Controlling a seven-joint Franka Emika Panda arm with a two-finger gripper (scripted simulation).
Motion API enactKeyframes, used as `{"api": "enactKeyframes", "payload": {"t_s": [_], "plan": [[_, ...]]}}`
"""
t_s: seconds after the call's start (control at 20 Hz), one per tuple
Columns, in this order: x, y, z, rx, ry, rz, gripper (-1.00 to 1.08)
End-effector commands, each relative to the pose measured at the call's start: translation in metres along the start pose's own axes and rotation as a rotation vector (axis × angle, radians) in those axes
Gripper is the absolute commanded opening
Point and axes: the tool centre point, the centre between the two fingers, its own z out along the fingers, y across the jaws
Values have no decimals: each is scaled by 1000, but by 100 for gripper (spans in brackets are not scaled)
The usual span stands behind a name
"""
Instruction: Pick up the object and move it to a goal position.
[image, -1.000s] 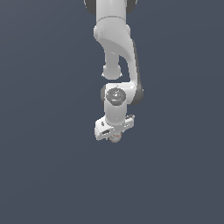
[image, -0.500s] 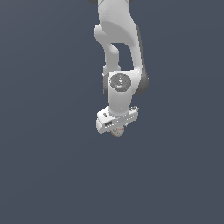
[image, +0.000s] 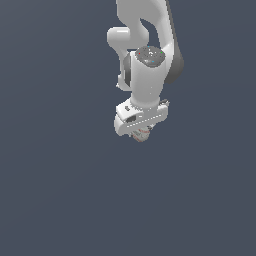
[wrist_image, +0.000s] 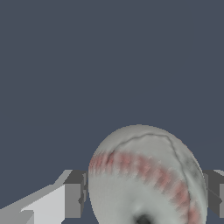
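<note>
The object, a small off-white ball (wrist_image: 144, 175) with a reddish stitch band and dark seams, sits between my two grey fingertips in the wrist view, touching both pads. In the exterior view only a sliver of the ball (image: 142, 135) peeks out beneath the white hand, lifted off the ground. My gripper (image: 141, 133) is shut on the ball, with the white arm rising above it toward the frame's top. One finger (wrist_image: 74, 199) shows beside the ball, the other finger (wrist_image: 215, 194) at the frame's edge.
A plain dark blue-grey surface (image: 60, 190) fills the rest of both views. No other objects, containers or edges show.
The arm and hand have swung toward the exterior view's right and upward, carrying the ball along. The wrist has turned a little.
</note>
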Motion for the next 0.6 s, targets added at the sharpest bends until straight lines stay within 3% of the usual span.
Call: {"api": "enactKeyframes", "payload": {"t_s": [0.0,0.55], "plan": [[-1,-6,-20,0,1,0,-100],[-2,-17,-58,0,1,0,-100]]}}
